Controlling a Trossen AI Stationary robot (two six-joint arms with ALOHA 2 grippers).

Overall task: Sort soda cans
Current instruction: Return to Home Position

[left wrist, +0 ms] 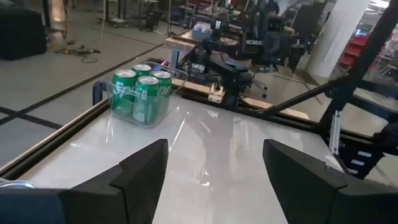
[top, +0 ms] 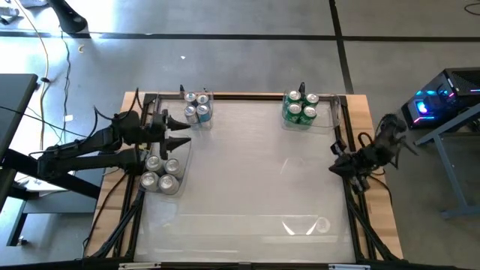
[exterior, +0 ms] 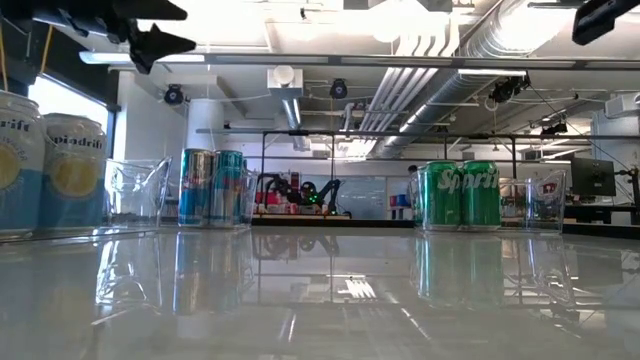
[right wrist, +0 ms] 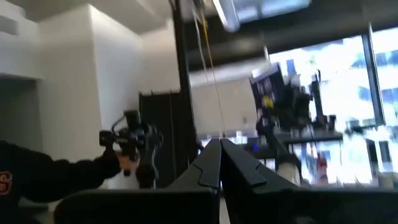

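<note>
On the white table (top: 247, 180), the left gripper (top: 182, 133) hovers at the left edge with its fingers spread wide. The right gripper (top: 339, 162) is at the right edge, fingers pressed together. The cans sit in clear trays: green cans (top: 300, 109) in the high view's top right, blue cans (top: 197, 107) top left, silver cans (top: 161, 172) just beside the left gripper.

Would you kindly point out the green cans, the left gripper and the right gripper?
green cans (top: 307, 114), high view, can top
left gripper (top: 187, 133), high view, between fingertips
right gripper (right wrist: 219, 148), right wrist view, touching fingertips
</note>
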